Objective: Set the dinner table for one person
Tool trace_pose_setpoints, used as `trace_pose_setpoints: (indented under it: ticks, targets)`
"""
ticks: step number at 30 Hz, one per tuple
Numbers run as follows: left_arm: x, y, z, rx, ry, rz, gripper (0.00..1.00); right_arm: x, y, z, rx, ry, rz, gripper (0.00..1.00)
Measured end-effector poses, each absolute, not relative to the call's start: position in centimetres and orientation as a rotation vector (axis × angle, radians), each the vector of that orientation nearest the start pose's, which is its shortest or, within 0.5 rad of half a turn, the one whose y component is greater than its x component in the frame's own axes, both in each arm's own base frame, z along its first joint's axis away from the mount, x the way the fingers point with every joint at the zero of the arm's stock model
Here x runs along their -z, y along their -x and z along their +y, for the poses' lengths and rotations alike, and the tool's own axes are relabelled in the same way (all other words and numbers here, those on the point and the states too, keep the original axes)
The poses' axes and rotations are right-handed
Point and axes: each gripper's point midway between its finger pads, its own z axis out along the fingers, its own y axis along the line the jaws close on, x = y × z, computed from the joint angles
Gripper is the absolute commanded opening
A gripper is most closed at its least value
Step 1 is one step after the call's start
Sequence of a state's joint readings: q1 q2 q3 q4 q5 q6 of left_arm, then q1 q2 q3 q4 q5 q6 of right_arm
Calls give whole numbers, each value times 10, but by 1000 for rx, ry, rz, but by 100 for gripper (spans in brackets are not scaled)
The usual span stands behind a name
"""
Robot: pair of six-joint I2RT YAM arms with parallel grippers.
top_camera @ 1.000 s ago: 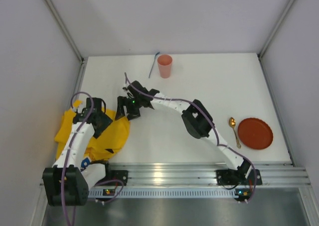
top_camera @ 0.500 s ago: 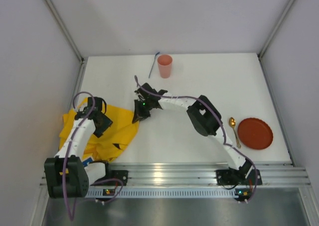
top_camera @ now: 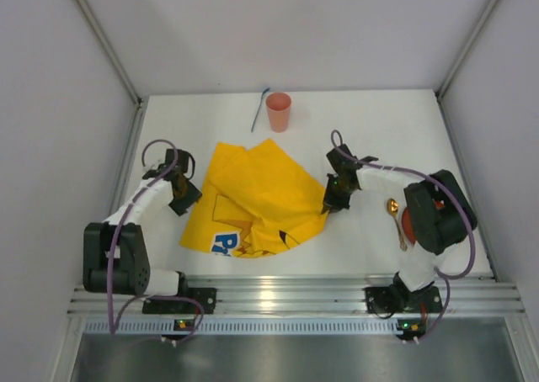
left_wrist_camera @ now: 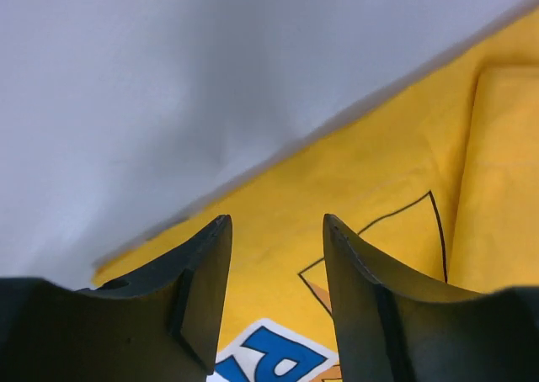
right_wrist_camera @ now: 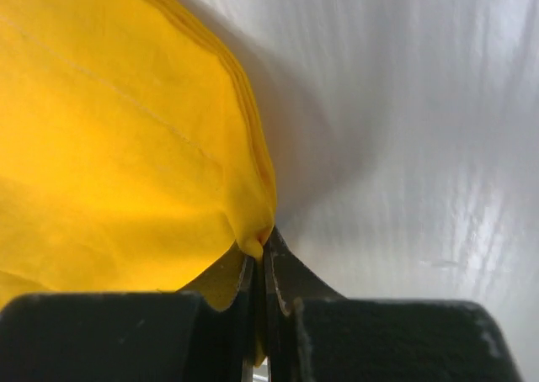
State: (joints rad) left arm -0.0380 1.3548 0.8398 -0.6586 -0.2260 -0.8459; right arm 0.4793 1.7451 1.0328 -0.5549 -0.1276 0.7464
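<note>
The right claw (right_wrist_camera: 263, 247) pinched the yellow cloth (top_camera: 253, 198) on the surface (top_camera: 379, 129). The left claw (left_wrist_camera: 276, 229) hung released over its edge.

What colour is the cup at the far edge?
The cup is salmon pink, best seen in the top view.

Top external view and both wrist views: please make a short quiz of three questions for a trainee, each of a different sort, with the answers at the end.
1. True or false: the right end effector is shut on an edge of the yellow cloth.
2. Which thing stands nearest the far edge of the dinner table? A: the pink cup. B: the gold spoon. C: the red plate.
3. Fill in: the left end effector has its jaws ____.
Key: 1 true; 2 A; 3 open.
</note>
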Motion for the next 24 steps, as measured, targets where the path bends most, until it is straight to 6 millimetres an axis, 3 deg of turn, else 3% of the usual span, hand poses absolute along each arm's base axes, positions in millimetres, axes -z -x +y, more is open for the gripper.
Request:
trace_pose_setpoints:
  ticks: [3,4,5,6,9,13,18,21,24]
  targets:
    - [-38,-285,-34,-44,998,2549,70,-15,-250,189,-389,-376,2957,0]
    - [-33,-288,-45,-47,956,2577,78,-15,-244,186,-375,-373,2970,10]
    - [-30,-292,-54,-49,917,2599,80,-16,-242,184,-361,-367,2978,31]
    - [-30,-298,-63,-40,882,2607,82,-16,-240,181,-344,-366,2984,61]
    - [-42,-326,-77,-9,801,2577,84,-25,-240,172,-285,-311,2974,100]
    - [-79,-371,-71,8,743,2474,82,-49,-257,161,-176,-243,2924,100]
    - [-117,-410,-59,40,686,2362,82,-96,-307,177,-250,-124,2757,100]
    - [-116,-430,-59,102,650,2356,81,-113,-334,197,-358,-66,2695,100]
    - [-95,-448,-64,135,618,2412,80,-115,-373,222,-433,-33,2672,100]
